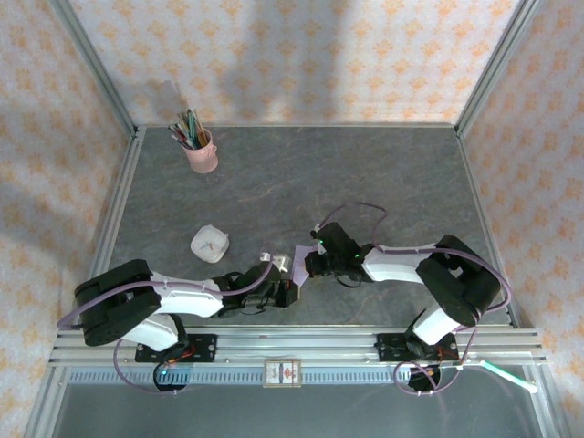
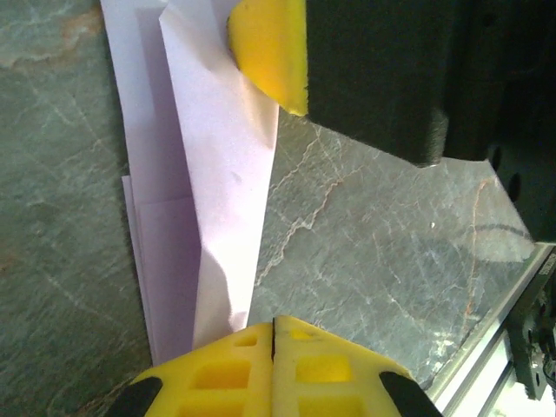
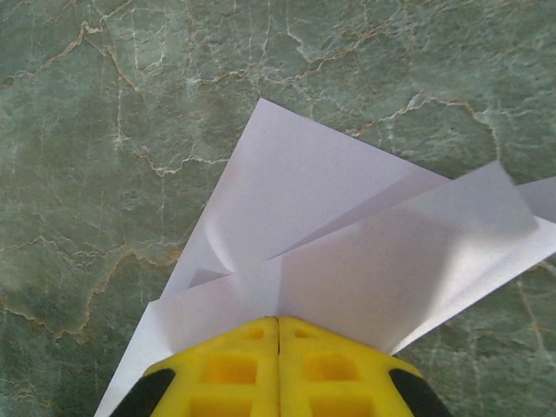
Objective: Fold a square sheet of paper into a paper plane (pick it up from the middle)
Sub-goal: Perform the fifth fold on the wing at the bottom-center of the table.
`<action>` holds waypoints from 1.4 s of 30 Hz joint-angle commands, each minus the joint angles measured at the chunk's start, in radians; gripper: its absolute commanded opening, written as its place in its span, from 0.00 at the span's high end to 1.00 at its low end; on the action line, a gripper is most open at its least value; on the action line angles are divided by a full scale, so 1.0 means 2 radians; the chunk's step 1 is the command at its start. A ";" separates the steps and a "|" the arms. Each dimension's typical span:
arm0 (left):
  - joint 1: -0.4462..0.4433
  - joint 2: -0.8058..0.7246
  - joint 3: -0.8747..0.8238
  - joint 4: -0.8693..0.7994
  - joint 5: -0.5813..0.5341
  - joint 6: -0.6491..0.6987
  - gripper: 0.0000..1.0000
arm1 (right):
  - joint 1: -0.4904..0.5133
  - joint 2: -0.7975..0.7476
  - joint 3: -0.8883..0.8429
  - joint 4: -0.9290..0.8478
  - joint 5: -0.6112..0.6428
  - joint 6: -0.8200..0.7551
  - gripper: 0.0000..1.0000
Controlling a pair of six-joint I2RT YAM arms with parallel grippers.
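Desk point(image 1: 365, 182): grey marbled slab, both arms reaching toward its near middle. Pink cup of pens point(image 1: 202, 152) at far left, well apart. Paper plane point(image 1: 300, 257) point(image 2: 217, 174) point(image 3: 330, 234), lavender and folded to a point, sits between the two claws. Right claw point(image 3: 278, 334) pressed together, pinching the plane's edge. Left claw point(image 2: 274, 334) pressed together at its narrow end; grip unclear
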State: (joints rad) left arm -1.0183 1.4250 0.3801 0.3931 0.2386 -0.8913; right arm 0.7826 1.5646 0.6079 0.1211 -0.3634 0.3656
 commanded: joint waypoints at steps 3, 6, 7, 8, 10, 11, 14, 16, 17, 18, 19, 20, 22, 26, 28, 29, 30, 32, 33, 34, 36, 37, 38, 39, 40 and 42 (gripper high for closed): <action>0.003 0.016 -0.011 0.008 0.001 0.001 0.92 | -0.003 0.021 -0.011 -0.051 0.033 -0.001 0.93; 0.004 0.018 -0.013 0.010 0.002 0.000 0.92 | -0.003 0.021 -0.012 -0.051 0.033 -0.001 0.93; 0.003 0.018 -0.013 0.009 0.001 0.000 0.92 | -0.003 0.022 -0.011 -0.051 0.033 -0.001 0.93; 0.004 0.018 -0.014 0.008 0.000 0.000 0.92 | -0.003 0.022 -0.012 -0.051 0.033 -0.001 0.93; 0.004 0.018 -0.014 0.005 -0.001 0.001 0.93 | -0.002 0.023 -0.011 -0.051 0.032 -0.001 0.93; 0.003 0.017 -0.014 0.003 -0.001 0.002 0.93 | -0.003 0.023 -0.010 -0.051 0.033 -0.001 0.93; 0.003 0.017 -0.019 0.001 0.000 -0.001 0.93 | -0.002 0.026 -0.009 -0.053 0.034 0.000 0.93; 0.003 0.016 -0.023 -0.001 0.002 -0.002 0.93 | -0.002 0.028 -0.008 -0.055 0.035 0.002 0.93; 0.003 0.016 -0.023 -0.002 0.003 -0.002 0.93 | -0.003 0.029 -0.008 -0.056 0.036 0.002 0.93; 0.002 0.015 -0.024 -0.005 0.004 -0.002 0.93 | -0.003 0.031 -0.007 -0.057 0.037 0.003 0.93; 0.001 0.015 -0.024 -0.009 0.005 -0.001 0.94 | -0.003 0.032 -0.006 -0.060 0.039 0.005 0.94; -0.001 0.014 -0.024 -0.011 0.005 0.000 0.93 | -0.002 0.033 -0.006 -0.061 0.040 0.005 0.94; -0.004 0.012 -0.025 -0.018 0.006 0.002 0.93 | -0.002 0.035 -0.004 -0.065 0.042 0.007 0.94; -0.005 0.009 -0.032 -0.021 0.008 -0.002 0.94 | -0.002 0.039 -0.003 -0.070 0.046 0.009 0.95; -0.008 0.007 -0.034 -0.024 0.008 -0.002 0.94 | -0.002 0.041 -0.001 -0.072 0.046 0.010 0.95; -0.009 0.007 -0.034 -0.027 0.009 -0.002 0.94 | -0.003 0.042 -0.002 -0.072 0.046 0.010 0.95; -0.010 0.006 -0.034 -0.029 0.010 -0.002 0.94 | -0.003 0.044 -0.001 -0.073 0.046 0.011 0.95; -0.013 0.004 -0.038 -0.032 0.011 -0.004 0.94 | -0.003 0.047 0.001 -0.077 0.047 0.011 0.95; -0.014 0.001 -0.040 -0.034 0.011 -0.005 0.95 | -0.002 0.048 0.001 -0.078 0.048 0.012 0.95; -0.015 0.000 -0.042 -0.035 0.011 -0.006 0.95 | -0.003 0.049 0.002 -0.078 0.048 0.012 0.95; -0.017 -0.004 -0.046 -0.037 0.012 -0.009 0.95 | -0.002 0.050 0.003 -0.079 0.048 0.013 0.95; -0.017 -0.006 -0.049 -0.039 0.013 -0.011 0.95 | -0.003 0.051 0.002 -0.079 0.048 0.013 0.95; -0.018 -0.007 -0.050 -0.038 0.013 -0.011 0.95 | -0.002 0.051 0.003 -0.079 0.048 0.013 0.95; -0.019 -0.008 -0.051 -0.040 0.014 -0.011 0.96 | -0.003 0.052 0.002 -0.079 0.048 0.014 0.95; -0.020 -0.009 -0.051 -0.043 0.015 -0.009 0.96 | -0.002 0.054 0.003 -0.079 0.048 0.014 0.95; -0.023 -0.009 -0.049 -0.047 0.016 -0.007 0.96 | -0.003 0.055 0.004 -0.080 0.048 0.014 0.95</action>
State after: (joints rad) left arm -1.0363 1.4097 0.3157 0.4263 0.2340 -0.8993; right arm 0.7830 1.6005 0.6437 0.1089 -0.3664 0.3859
